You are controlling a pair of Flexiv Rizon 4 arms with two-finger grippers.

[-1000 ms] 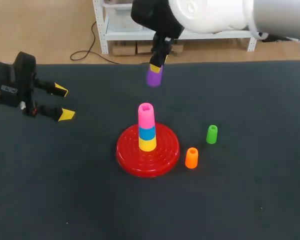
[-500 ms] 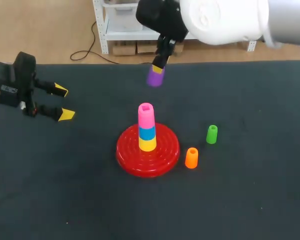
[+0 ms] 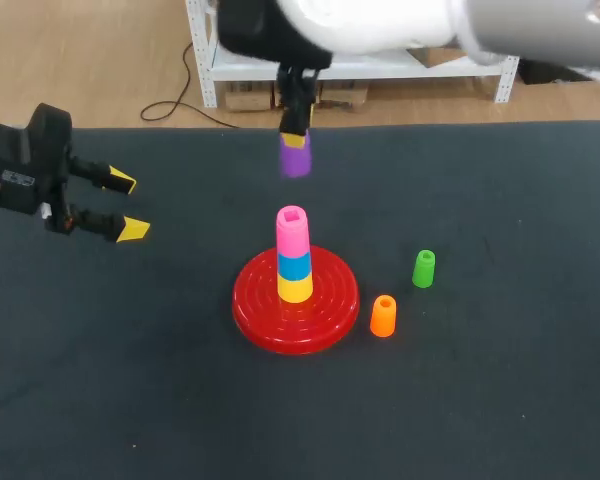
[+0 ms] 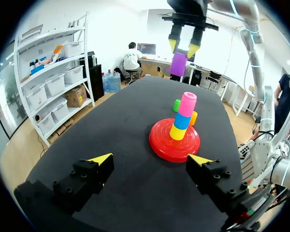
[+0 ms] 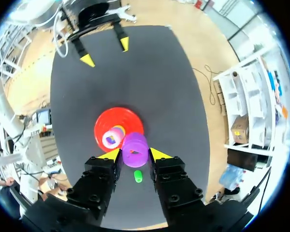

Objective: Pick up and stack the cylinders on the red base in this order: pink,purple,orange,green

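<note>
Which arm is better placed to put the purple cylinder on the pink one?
Right. The right gripper is shut on the purple cylinder, in the air close to the pink cylinder. The left gripper is open and empty, off to the side.

Bare table point(image 3: 170, 340) lies left of the red base point(image 3: 332, 300); orange cylinder point(image 3: 383, 316) and green cylinder point(image 3: 424, 269) stand near its right

The right arm point(image 3: 380, 25) runs off the head view's top edge, and its bulk hides most of the right gripper point(image 3: 295, 138); a yellow tip covers the top of the purple cylinder point(image 3: 296, 161). From the left wrist, the orange cylinder point(image 4: 194, 117) is partly behind the stack point(image 4: 182, 116). From the right wrist, the purple cylinder covers part of the base point(image 5: 102, 126), and the orange one is out of sight, probably under the gripper.
</note>
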